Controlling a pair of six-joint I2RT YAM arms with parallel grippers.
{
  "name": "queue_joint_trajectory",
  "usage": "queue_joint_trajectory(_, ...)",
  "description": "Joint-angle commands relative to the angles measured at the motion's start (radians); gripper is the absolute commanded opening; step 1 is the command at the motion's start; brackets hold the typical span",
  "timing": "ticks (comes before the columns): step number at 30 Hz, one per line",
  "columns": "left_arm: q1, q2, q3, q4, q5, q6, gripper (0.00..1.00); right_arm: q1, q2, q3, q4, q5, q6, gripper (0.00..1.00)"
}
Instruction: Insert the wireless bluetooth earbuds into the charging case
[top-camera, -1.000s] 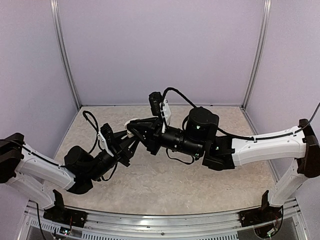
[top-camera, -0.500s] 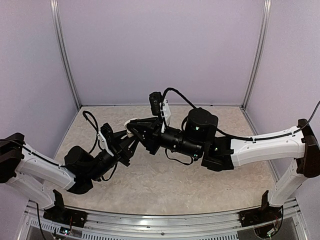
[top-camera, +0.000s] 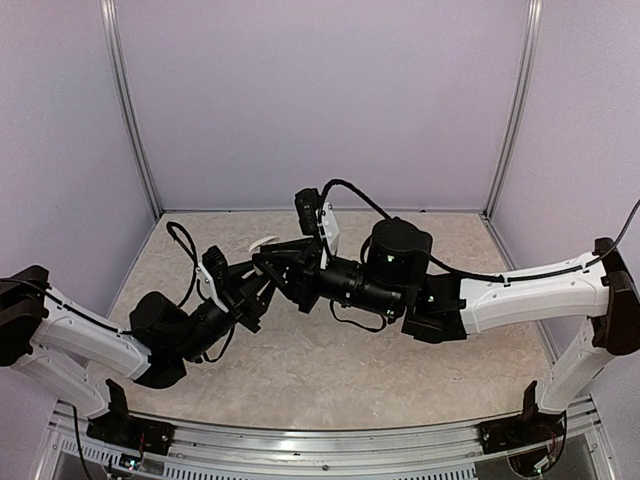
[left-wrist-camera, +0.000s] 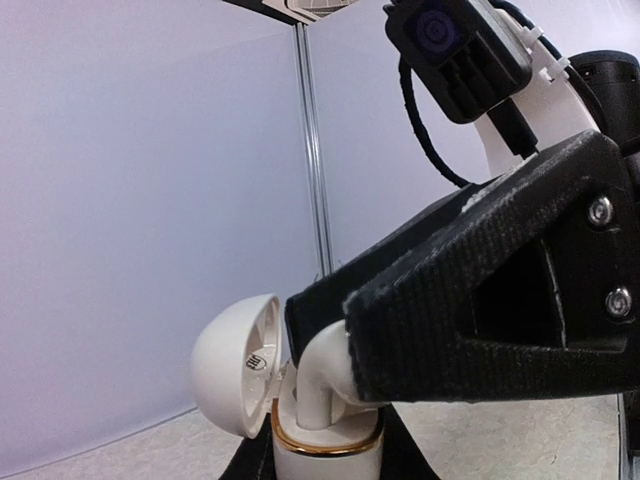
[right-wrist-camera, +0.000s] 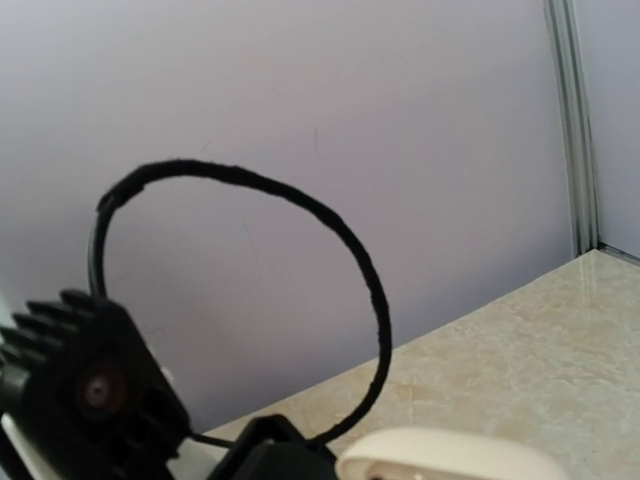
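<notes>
While the overhead view plays, both arms meet in mid-air above the left half of the speckled beige desk, nearer its far edge than its near one. Left fingers reach up and right fingers come in from the side, tip to tip: one to steady, one to load, I'd say. A sliver of white hinged lid peeks out above them. What the right fingers carry is hidden from up here.

Over to the left wrist camera, and it's all there! The left fingers are clamped on the base of a white oval charging case with a gold rim, lid flipped back, mouth upward so a bud can drop in. The right fingers are opening around a small glossy white plastic earbud, stem down, its tip inside the rim, though not seated by my reckoning. No other earbuds show.

Right wrist camera: only the lid's white edge at the bottom, a black cable loop and a pale purple wall. Its own fingers are out of frame.
</notes>
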Motion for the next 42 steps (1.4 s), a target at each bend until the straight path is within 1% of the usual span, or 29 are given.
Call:
queue_joint_trajectory(1, -0.009, -0.01, 0.028, 0.06, 0.026, 0.016, 0.06, 0.009, 0.024, 0.003, -0.085, 0.01, -0.009, 0.23)
queue_joint_trajectory(5, -0.008, -0.01, 0.026, 0.058, 0.029, 0.013, 0.06, 0.008, 0.017, 0.004, -0.087, 0.022, -0.016, 0.26)
queue_joint_trajectory(8, -0.009, -0.016, 0.022, 0.06, 0.026, 0.01, 0.05, 0.009, 0.008, -0.001, -0.084, 0.026, -0.022, 0.31)
queue_joint_trajectory(12, -0.008, -0.021, 0.02, 0.054, 0.03, 0.009, 0.06, 0.011, -0.002, 0.001, -0.084, 0.029, -0.044, 0.35)
queue_joint_trajectory(16, -0.009, -0.018, 0.019, 0.054, 0.034, 0.005, 0.05, 0.021, -0.015, 0.005, -0.087, 0.058, -0.084, 0.41)
queue_joint_trajectory(26, -0.009, -0.012, 0.02, 0.046, 0.045, 0.0, 0.05, 0.023, -0.039, 0.037, -0.115, 0.134, -0.182, 0.45)
queue_joint_trajectory(32, -0.009, -0.007, 0.025, 0.035, 0.061, -0.005, 0.06, 0.023, -0.055, 0.058, -0.121, 0.108, -0.241, 0.46)
queue_joint_trajectory(38, -0.009, -0.009, 0.032, 0.005, 0.084, -0.014, 0.06, 0.023, -0.098, 0.046, -0.125, 0.023, -0.31, 0.5)
queue_joint_trajectory(41, -0.009, -0.012, 0.035, -0.008, 0.099, -0.02, 0.06, 0.022, -0.146, 0.022, -0.132, 0.004, -0.32, 0.49)
queue_joint_trajectory(42, -0.009, -0.012, 0.036, -0.013, 0.102, -0.024, 0.06, 0.021, -0.16, 0.018, -0.141, -0.005, -0.346, 0.48)
